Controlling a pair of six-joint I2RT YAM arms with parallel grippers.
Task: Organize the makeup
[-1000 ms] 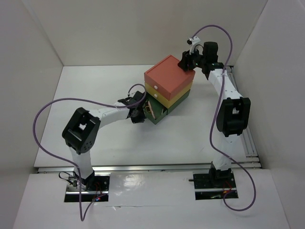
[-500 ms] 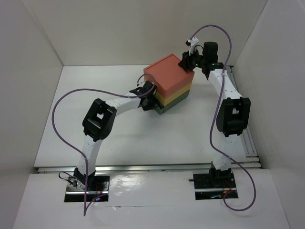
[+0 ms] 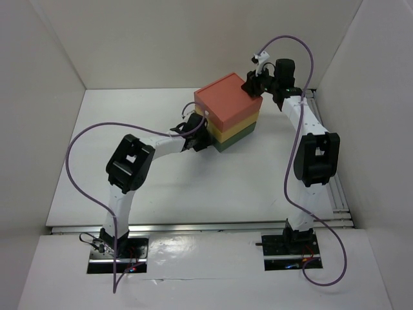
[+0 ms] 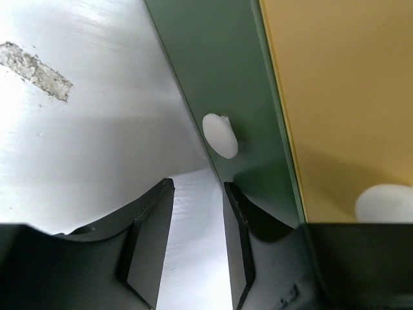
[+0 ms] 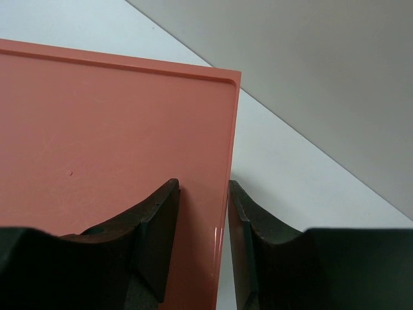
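Your left gripper (image 4: 197, 187) sits with its jaws a narrow gap apart and nothing between them, just short of the white knob (image 4: 220, 135) on the green drawer (image 4: 219, 77). A second ago that drawer stood pulled out toward the bench's near left; now its front lies flush under the yellow drawer (image 4: 335, 97), so it has been pushed shut.

Your right gripper (image 5: 203, 186), also slightly parted, is clamped on the coral top (image 5: 97, 129) of the drawer box (image 3: 229, 110). It sits at the box corner nearest the far right corner of the bench (image 3: 116, 129), where it was a second ago, probably steadying the box.

The makeup is out of sight in every view. I judge it is stowed inside, which would put the task at or near its end, though nothing here confirms the contents.

Count: one drawer box, three tiers (coral, yellow, green), two knobs in the left wrist view counting the second knob (image 4: 384, 203), and no loose cosmetics on the bench.
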